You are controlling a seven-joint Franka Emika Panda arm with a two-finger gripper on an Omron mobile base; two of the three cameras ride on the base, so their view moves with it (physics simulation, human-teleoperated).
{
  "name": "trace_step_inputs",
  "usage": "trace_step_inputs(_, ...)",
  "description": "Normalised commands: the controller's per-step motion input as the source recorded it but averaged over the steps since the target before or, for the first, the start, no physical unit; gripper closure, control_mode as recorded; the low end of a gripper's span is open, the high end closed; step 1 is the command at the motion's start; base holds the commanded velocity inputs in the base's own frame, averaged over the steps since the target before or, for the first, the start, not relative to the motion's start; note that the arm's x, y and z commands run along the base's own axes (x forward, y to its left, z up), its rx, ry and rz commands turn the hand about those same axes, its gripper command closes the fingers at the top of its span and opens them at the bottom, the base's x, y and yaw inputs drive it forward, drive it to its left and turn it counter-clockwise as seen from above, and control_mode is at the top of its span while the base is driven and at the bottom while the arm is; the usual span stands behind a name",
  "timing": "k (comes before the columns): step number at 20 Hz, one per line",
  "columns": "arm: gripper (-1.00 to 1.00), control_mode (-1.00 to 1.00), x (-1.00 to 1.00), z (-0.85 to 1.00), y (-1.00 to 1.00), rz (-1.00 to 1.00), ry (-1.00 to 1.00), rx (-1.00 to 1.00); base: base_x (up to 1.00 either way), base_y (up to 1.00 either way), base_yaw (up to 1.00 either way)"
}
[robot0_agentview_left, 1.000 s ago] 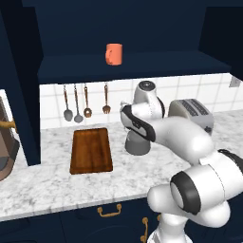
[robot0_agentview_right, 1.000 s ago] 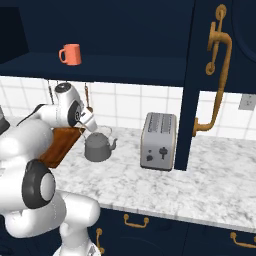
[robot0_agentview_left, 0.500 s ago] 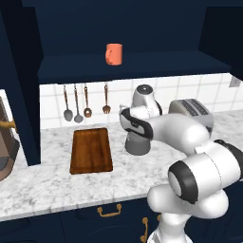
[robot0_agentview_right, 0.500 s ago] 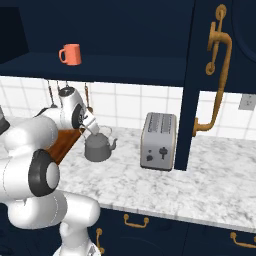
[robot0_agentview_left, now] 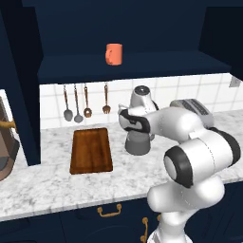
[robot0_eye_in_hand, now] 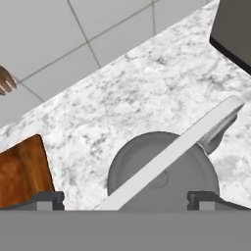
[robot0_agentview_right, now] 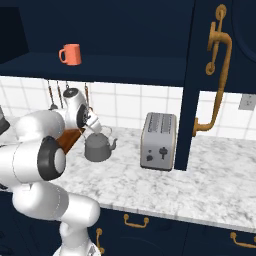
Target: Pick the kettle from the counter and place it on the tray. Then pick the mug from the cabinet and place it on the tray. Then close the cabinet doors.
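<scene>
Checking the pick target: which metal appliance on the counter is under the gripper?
The kettle: dark grey, rounded, directly below the gripper. The boxy silver toaster stands apart, further along.

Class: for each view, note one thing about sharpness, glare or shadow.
Left base view: the cabinet interior is dark, the mug clear. Right base view: the kettle looks sharp, without glare. Hand view: its handle is a pale, glare-bright band.

The kettle [robot0_agentview_right: 99, 148] was dark grey, on a counter [robot0_agentview_left: 57, 182] marbled white and grey. To its left lay the reddish-brown wood-grained tray [robot0_agentview_left: 91, 150]. The mug [robot0_agentview_left: 114, 53] was salmon-orange against the dark navy cabinet [robot0_agentview_left: 128, 66]. The toaster [robot0_agentview_right: 160, 141] was silver.
</scene>
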Motion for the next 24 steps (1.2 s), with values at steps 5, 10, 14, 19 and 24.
trace_step_inputs(5,-1.00,-1.00,0.23,-0.05,0.00,-0.05,0.00,0.00,0.00,0.00,0.00)
trace_step_inputs(10,-1.00,-1.00,0.10,-0.15,0.00,-0.08,0.00,0.00,0.00,0.00,0.00)
trace_step_inputs(14,-1.00,-1.00,0.03,-0.24,0.00,-0.06,0.01,0.00,0.00,0.00,0.00)
trace_step_inputs(19,1.00,-1.00,-0.04,-0.30,0.00,-0.01,0.00,0.00,0.00,0.00,0.00)
trace_step_inputs(24,1.00,-1.00,-0.22,-0.27,0.00,-0.01,0.00,-0.02,0.00,0.00,0.00)
